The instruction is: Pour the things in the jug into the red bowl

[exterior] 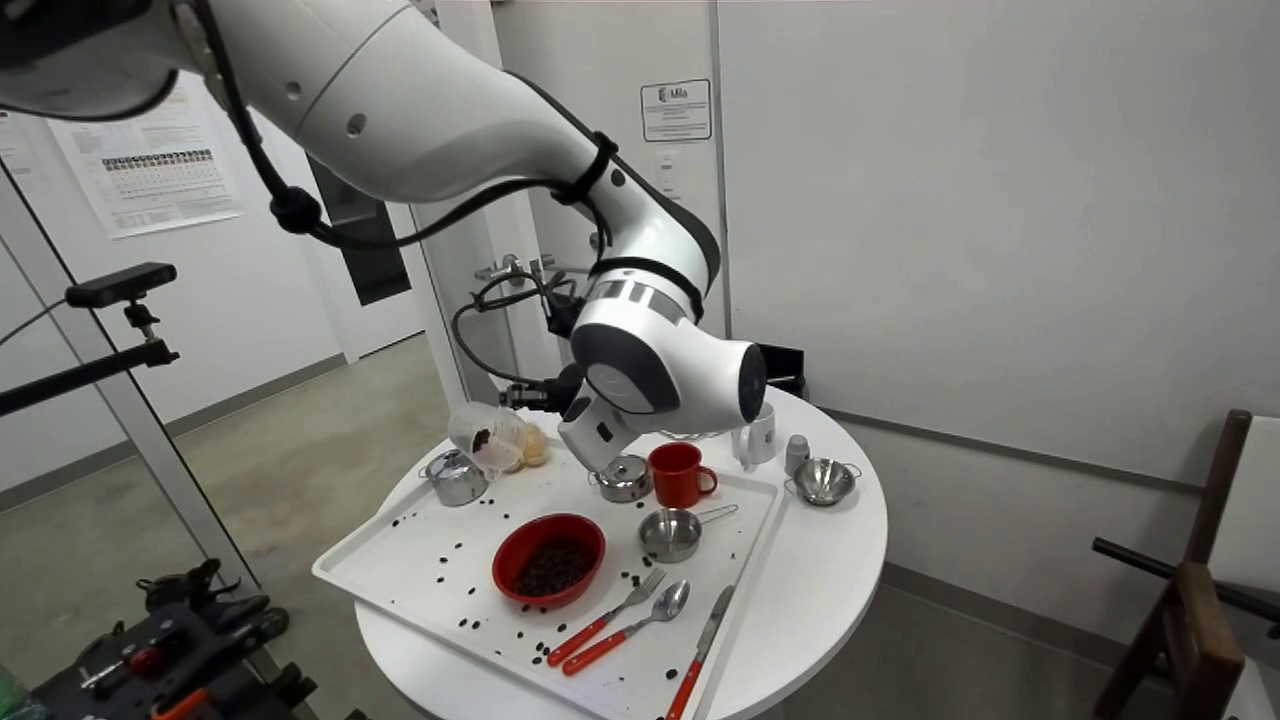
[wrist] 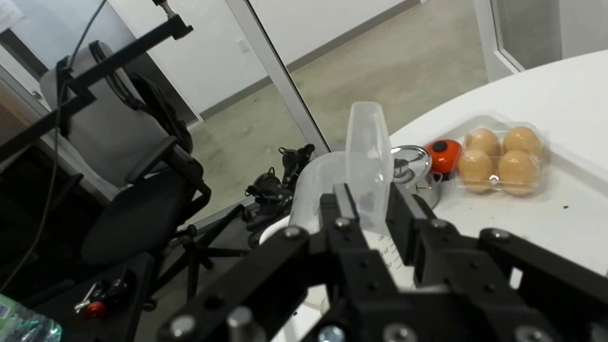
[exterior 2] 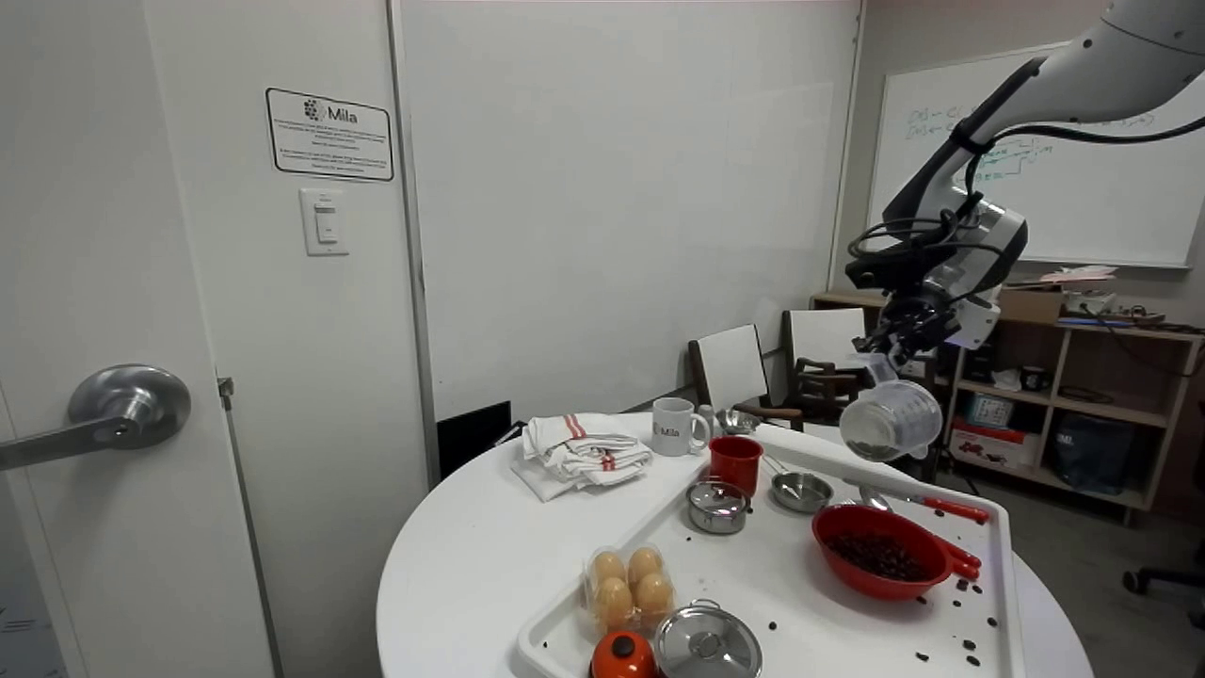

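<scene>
I see a thick, rounded robot arm in smooth, glossy white, with a dark grey oval panel and a round black end cap near its wrist. A black cable with a ball-shaped lump runs outside it, held by black straps. The black, angular, two-fingered claw has round silver screw heads.

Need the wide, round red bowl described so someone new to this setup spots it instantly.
On the round white table is a rectangular white tray. On it, beside the red-handled steel fork, sits the wide, round red bowl. It holds many small dark beans and is broader than the handled red cup nearby.
</scene>
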Controlling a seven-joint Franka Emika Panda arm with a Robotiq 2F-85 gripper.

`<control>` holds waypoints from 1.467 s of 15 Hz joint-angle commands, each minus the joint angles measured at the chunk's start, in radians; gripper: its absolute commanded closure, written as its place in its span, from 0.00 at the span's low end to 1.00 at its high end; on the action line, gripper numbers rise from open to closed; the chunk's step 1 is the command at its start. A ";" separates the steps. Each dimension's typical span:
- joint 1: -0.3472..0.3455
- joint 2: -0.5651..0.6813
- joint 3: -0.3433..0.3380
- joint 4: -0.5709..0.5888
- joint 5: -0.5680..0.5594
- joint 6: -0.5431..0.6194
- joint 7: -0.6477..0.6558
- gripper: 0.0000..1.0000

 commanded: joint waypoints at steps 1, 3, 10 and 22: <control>-0.009 0.075 -0.006 0.075 0.035 -0.125 -0.022 0.91; -0.013 0.100 -0.007 0.098 0.046 -0.177 -0.035 0.91; -0.024 0.148 -0.023 0.142 0.107 -0.277 -0.085 0.91; -0.047 0.210 -0.033 0.208 0.150 -0.434 -0.098 0.91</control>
